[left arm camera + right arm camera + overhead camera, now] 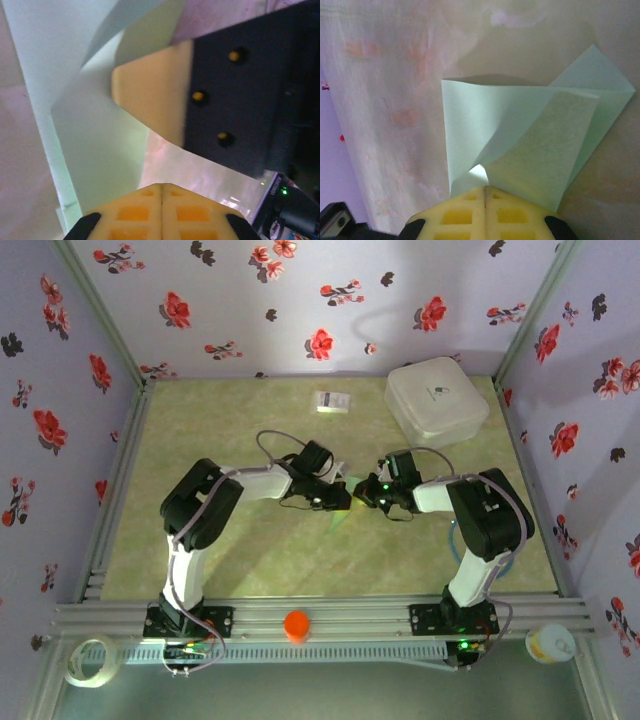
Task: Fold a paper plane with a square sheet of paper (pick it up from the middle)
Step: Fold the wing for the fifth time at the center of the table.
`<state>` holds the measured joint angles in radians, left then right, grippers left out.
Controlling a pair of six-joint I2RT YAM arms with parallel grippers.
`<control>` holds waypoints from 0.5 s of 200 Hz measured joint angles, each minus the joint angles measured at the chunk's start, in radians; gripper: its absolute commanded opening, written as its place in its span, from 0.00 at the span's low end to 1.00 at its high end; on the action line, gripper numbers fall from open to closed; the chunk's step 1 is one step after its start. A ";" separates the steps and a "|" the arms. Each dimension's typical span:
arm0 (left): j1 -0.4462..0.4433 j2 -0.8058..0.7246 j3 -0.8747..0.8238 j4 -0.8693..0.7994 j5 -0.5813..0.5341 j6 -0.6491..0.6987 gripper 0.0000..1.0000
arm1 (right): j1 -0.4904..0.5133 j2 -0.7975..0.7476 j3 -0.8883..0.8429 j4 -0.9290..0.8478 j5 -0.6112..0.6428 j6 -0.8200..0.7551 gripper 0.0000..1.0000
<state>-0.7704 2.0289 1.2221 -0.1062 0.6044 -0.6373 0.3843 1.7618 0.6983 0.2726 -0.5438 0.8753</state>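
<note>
Checking the pincers first, says the senior inspector: how does each one stand?

The junior answers: the left pincer [340, 498] and the right pincer [364, 496] meet tip to tip near the centre of the tabletop [250, 560]. The left is at 9 o'clock of the meeting point and the right at 3 o'clock. In its own wrist view the left pincer [161, 212] has its yellow pads pressed flat together, with no gap along the seam. The right pincer [485, 212] is closed in the same way.

Senior: Is anything held?

Junior: The square sheet of paper [520, 130], pale green and partly folded, runs down into the seam between the right pincer's pads, so that pincer is gripping it. In the left wrist view the sheet [95, 150] hangs just beside the left pads at 9 o'clock. Whether any edge is pinched between them cannot be told. One yellow finger [150, 97] of the right pincer lies against the sheet at 12 o'clock in that view.

Senior: And the sheet's place from overhead?

Junior: It sits between the two pincers, with a pale green corner [337, 518] showing at 6 o'clock just below them. Whether that corner touches the tabletop cannot be told.

Senior: Other items?

Junior: A white rounded box [437, 398] stands at 1 o'clock near the far right corner. A small white printed card [331, 401] lies at 12 o'clock by the far edge, well apart from the sheet. An orange round object [296, 625] sits on the front rail at 6 o'clock, between the arm bases.
</note>
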 measured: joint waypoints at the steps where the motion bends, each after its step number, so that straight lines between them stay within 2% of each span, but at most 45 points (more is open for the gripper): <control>1: 0.000 0.002 0.000 -0.001 -0.002 0.000 0.06 | 0.000 0.000 0.000 0.000 0.000 0.000 0.04; 26: 0.000 0.016 -0.018 -0.006 -0.023 -0.005 0.00 | 0.001 0.000 0.000 0.000 -0.002 0.000 0.04; 100: -0.008 -0.042 -0.165 0.159 -0.025 -0.010 0.00 | 0.012 0.000 0.034 -0.083 -0.010 -0.029 0.06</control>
<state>-0.7780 1.9873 1.0573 0.0532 0.5797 -0.6476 0.3965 1.7615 0.7322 0.1898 -0.5533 0.8459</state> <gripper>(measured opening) 0.047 0.065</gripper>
